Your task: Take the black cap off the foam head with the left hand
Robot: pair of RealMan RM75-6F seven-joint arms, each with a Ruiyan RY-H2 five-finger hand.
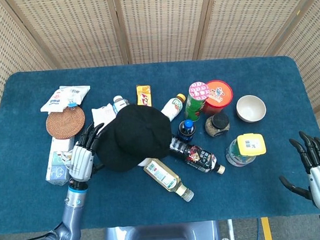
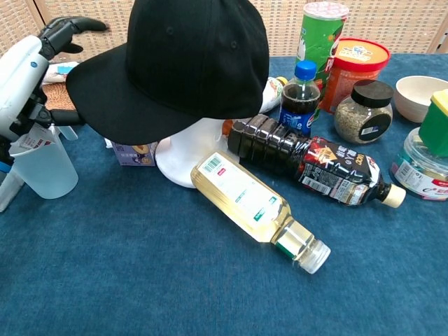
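The black cap (image 1: 134, 138) (image 2: 185, 63) sits on the white foam head (image 2: 187, 152), with its brim pointing left. My left hand (image 1: 83, 156) (image 2: 26, 73) is at the brim's left edge. Its fingers (image 2: 70, 26) arch above the brim and the thumb (image 2: 64, 116) reaches in just under it. The fingers are closing on the brim. My right hand (image 1: 319, 168) hovers by the table's front right corner, fingers spread and empty; the chest view does not show it.
A clear plastic cup (image 2: 42, 164) stands right below my left hand. A pale oil bottle (image 2: 252, 206) and a dark bottle (image 2: 308, 164) lie in front of the foam head. A cola bottle (image 2: 301, 98), green can (image 2: 320, 42), red tub (image 2: 357, 63), jar (image 2: 364, 112) and bowl (image 2: 420, 94) crowd the right.
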